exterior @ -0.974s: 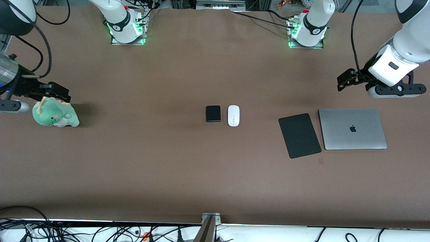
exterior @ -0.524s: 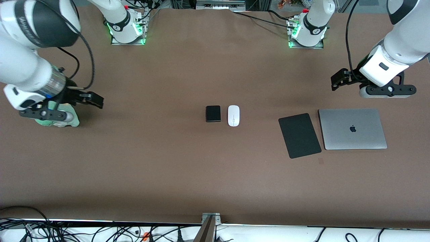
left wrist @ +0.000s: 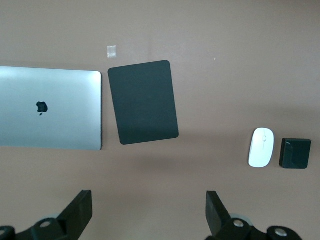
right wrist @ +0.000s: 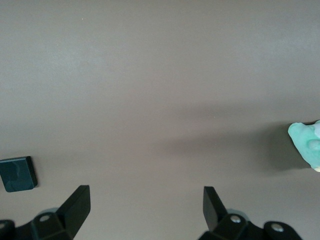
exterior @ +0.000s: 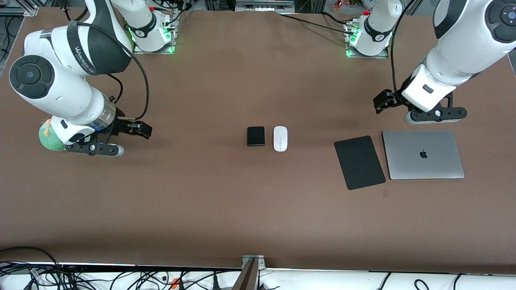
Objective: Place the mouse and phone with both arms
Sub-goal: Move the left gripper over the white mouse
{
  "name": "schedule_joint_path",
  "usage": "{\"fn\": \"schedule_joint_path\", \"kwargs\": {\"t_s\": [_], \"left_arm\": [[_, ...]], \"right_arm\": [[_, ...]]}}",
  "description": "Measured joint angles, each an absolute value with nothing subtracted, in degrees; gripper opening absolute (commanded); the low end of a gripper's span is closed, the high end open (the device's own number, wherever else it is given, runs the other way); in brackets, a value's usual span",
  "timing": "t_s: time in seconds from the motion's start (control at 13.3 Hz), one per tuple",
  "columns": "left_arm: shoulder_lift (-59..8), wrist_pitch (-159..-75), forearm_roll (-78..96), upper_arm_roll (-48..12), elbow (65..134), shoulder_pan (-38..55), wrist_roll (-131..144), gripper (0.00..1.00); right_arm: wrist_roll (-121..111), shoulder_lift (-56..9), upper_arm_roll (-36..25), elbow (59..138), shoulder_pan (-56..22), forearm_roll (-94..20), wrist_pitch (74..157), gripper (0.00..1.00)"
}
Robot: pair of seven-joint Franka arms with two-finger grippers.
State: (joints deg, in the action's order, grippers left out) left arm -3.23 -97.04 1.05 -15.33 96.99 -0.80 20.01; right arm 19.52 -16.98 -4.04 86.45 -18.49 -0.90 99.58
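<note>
The mouse (exterior: 280,138), a small glossy white oval with a thin line down its middle, lay at the centre of the brown table (exterior: 242,209), just beside the phone (exterior: 256,136), a small black near-square slab with rounded corners; a narrow gap parted them, the phone toward the right arm's end. Neither was touched.

Toward the left arm's end lay a flat matte black mouse pad (exterior: 359,162), slightly skewed, and just beside it a closed silver laptop (exterior: 423,154) with a dark logo on its lid.

The left arm reached down from that end, its forearm slanting inward, and the left gripper (exterior: 383,101) hung over bare table near the laptop's edge farther from the front camera, its black fingers spread wide and empty. The right arm bent sharply at the elbow, and the right gripper (exterior: 139,129) hung over bare table well apart from the phone, likewise spread and empty. A soft green plush toy (exterior: 47,137) sat mostly hidden under that arm's wrist.

The left wrist view showed the laptop (left wrist: 50,108), pad (left wrist: 143,101), mouse (left wrist: 261,147) and phone (left wrist: 295,153) together, plus a small pale square mark (left wrist: 112,51) on the table near the pad. The right wrist view caught only the phone (right wrist: 18,173), glossy there, and the toy's fuzzy edge (right wrist: 306,143).
</note>
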Motion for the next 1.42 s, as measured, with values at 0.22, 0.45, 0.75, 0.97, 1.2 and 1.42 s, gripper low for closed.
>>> {"fn": "schedule_joint_path", "kwargs": {"t_s": [0.22, 0.45, 0.75, 0.97, 1.2, 1.42], "left_arm": [[-4.2, -98.5, 1.0, -16.5, 97.0, -0.8, 22.2, 1.00], [-6.1, -101.8, 1.0, -18.6, 97.4, -0.7, 25.4, 1.00], [-12.0, -110.6, 1.1, -20.3, 98.7, 2.3, 28.8, 1.00], [-17.8, -118.5, 1.1, -20.4, 100.0, 6.5, 31.3, 1.00], [-23.0, -124.3, 1.1, -20.4, 100.3, 10.0, 32.1, 1.00], [-26.9, -126.5, 0.8, -20.3, 100.3, 12.6, 32.1, 1.00]], "right_arm": [[19.7, -17.6, -4.0, 86.4, -18.6, -0.9, 100.4, 1.00], [19.7, -18.2, -4.0, 86.4, -18.6, -0.9, 100.7, 1.00], [19.8, -18.4, -4.1, 86.4, -18.6, -0.9, 100.8, 1.00], [19.8, -18.6, -4.2, 86.4, -18.6, -0.9, 100.9, 1.00], [19.8, -18.9, -4.2, 86.4, -18.6, -0.9, 101.0, 1.00], [19.8, -19.3, -4.2, 86.4, -18.6, -0.9, 101.1, 1.00]]}}
